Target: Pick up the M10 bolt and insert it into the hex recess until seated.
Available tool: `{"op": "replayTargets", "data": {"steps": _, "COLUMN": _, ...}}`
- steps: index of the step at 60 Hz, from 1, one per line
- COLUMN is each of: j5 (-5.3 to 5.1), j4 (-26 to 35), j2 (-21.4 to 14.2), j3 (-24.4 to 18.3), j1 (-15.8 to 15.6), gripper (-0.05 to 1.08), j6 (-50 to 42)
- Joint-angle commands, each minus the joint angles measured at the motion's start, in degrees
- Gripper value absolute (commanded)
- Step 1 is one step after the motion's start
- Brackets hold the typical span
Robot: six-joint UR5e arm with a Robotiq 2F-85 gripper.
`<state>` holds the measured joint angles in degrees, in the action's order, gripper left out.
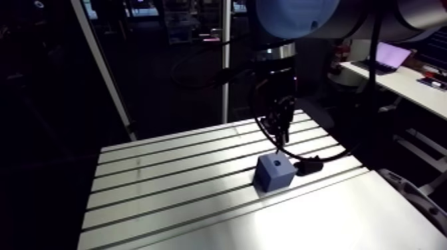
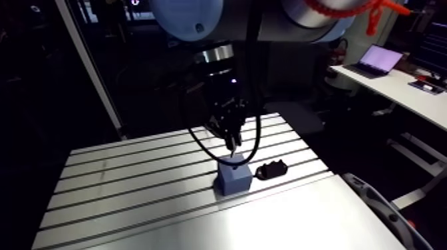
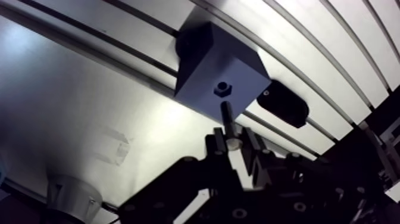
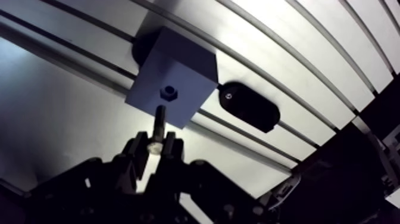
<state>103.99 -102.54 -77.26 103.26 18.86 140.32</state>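
Note:
A blue-grey block [image 3: 220, 74] stands on the slotted table, with a dark hex recess [image 3: 222, 90] in its top face. My gripper [image 3: 233, 143] is shut on the M10 bolt [image 3: 227, 116], whose shank points out from the fingertips toward the block. In the wrist view the bolt's tip sits just short of the recess, apart from it. In the arm view the gripper [image 1: 282, 133] hangs directly above the block [image 1: 275, 171].
A small black oblong part [image 3: 283, 104] lies on the table right beside the block, also visible in the arm view [image 2: 271, 169]. The table's slots [image 1: 186, 166] run across under the block. The smooth front plate [image 1: 319, 219] lies toward the near edge.

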Motion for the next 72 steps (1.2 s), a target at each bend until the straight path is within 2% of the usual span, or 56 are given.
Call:
{"op": "replayTargets", "data": {"steps": 1, "j5": 0.11, "j4": -0.2, "j2": 0.5, "j3": 0.2, "j1": 0.1, "gripper": 1.05, "j6": 0.0}}
{"op": "replayTargets", "data": {"steps": 72, "j5": 0.38, "j4": -2.8, "j2": 1.7, "j3": 1.7, "j1": 0.3, "gripper": 1.05, "j6": 0.8}}
